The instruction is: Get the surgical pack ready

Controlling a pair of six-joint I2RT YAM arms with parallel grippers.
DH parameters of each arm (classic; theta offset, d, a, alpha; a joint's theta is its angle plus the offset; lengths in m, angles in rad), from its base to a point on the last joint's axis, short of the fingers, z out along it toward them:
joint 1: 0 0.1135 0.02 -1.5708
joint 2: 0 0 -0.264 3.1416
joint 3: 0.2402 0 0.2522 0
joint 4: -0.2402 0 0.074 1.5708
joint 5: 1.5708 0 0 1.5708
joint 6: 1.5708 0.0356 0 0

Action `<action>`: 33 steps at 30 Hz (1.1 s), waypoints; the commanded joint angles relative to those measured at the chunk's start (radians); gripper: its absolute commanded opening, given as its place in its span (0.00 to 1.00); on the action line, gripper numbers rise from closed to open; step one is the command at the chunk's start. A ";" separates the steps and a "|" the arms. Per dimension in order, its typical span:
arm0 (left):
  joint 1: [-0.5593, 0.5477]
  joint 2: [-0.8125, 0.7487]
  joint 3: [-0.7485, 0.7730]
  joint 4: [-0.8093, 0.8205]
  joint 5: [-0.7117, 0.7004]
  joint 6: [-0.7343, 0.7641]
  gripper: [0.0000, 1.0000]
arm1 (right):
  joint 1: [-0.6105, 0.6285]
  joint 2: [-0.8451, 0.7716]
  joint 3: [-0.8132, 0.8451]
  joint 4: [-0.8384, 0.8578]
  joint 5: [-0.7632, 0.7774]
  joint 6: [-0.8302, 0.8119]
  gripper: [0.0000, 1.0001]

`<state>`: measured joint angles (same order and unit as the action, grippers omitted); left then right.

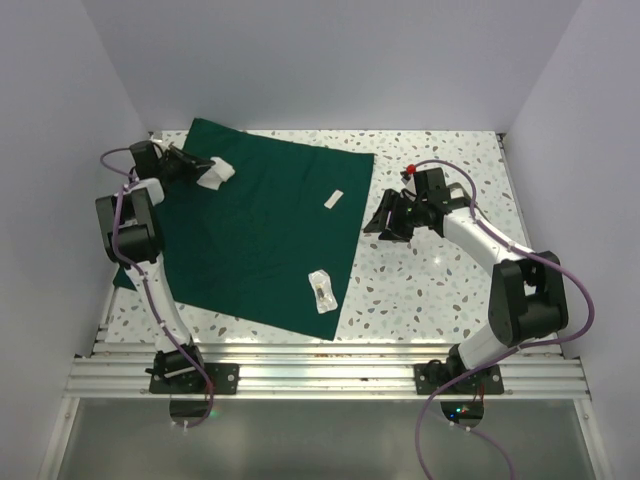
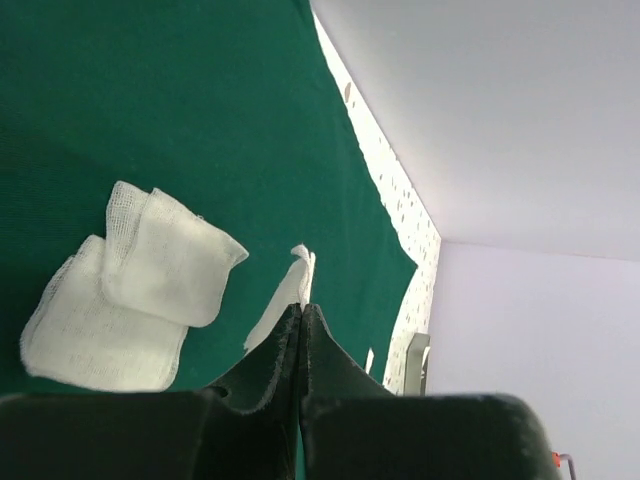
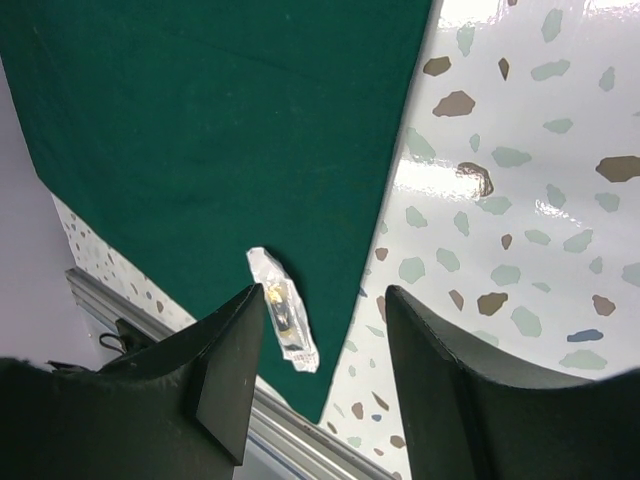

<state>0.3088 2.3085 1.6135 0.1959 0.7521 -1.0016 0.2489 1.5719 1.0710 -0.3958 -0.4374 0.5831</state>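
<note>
The surgical pack's dark green drape (image 1: 260, 230) (image 2: 200, 100) (image 3: 200, 120) lies spread over the left half of the table. My left gripper (image 1: 200, 165) (image 2: 301, 307) is at its far left corner. Its jaws are pressed together, and a thin white gauze strip (image 2: 285, 300) comes out of the tips. A folded gauze pad (image 2: 120, 300) (image 1: 215, 172) rests on the cloth beside it. My right gripper (image 1: 383, 222) (image 3: 326, 292) hovers open and empty just off the drape's right edge. A clear packet (image 3: 283, 322) (image 1: 321, 290) lies on the drape's near corner, below that gripper.
A small white strip (image 1: 334, 198) lies on the drape's right part. Speckled tabletop (image 1: 430, 280) shows to the right. A metal rail (image 1: 320, 375) runs along the near edge and white walls close in the sides. A drape corner (image 1: 124, 278) lies at the left edge.
</note>
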 commanded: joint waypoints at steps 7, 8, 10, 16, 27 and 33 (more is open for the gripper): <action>-0.017 0.048 0.034 0.172 -0.010 -0.126 0.00 | 0.006 0.005 0.004 0.020 -0.014 -0.002 0.56; -0.016 0.051 0.037 0.172 -0.010 -0.127 0.00 | 0.004 0.007 0.004 0.020 -0.014 -0.002 0.56; -0.017 0.055 0.036 0.175 -0.013 -0.131 0.00 | 0.004 0.008 0.006 0.018 -0.012 -0.003 0.56; -0.010 0.057 0.022 0.166 -0.020 -0.131 0.00 | 0.006 0.013 0.010 0.018 -0.014 -0.002 0.56; 0.004 0.074 0.014 0.160 -0.057 -0.130 0.00 | 0.006 0.030 0.024 0.020 -0.017 0.001 0.56; 0.004 0.103 0.026 0.180 -0.045 -0.157 0.00 | 0.006 0.034 0.024 0.020 -0.018 0.003 0.56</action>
<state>0.3065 2.3810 1.6138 0.3233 0.7029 -1.1385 0.2489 1.6035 1.0710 -0.3958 -0.4381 0.5831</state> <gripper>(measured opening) 0.008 0.557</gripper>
